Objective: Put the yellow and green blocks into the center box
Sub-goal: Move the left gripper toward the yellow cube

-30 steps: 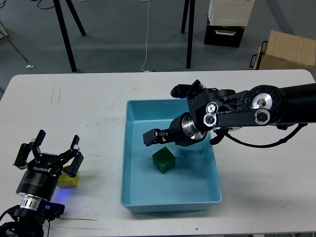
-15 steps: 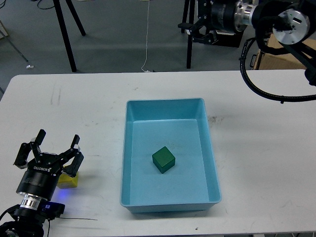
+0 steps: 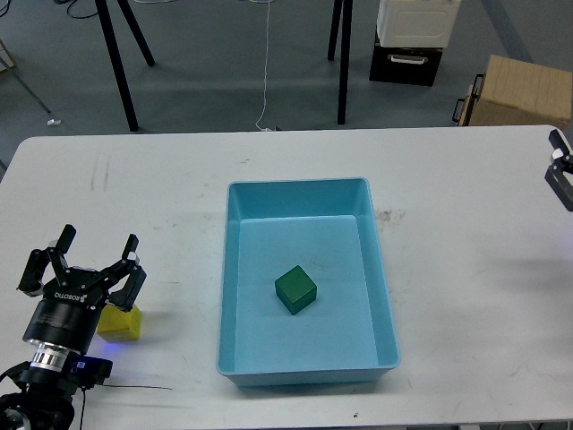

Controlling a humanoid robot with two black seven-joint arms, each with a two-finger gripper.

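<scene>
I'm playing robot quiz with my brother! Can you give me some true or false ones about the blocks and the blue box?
1. The green block lies inside the blue box. True.
2. The yellow block is in the box too. False: it sits on the white table, left of the box.
3. The left pincer is open, well above the table. True.
4. The right pincer is holding the green block. False: only a bit of it shows at the right edge, far from the block.
5. The box is tipped over. False: it stands flat with its open side up.
</scene>
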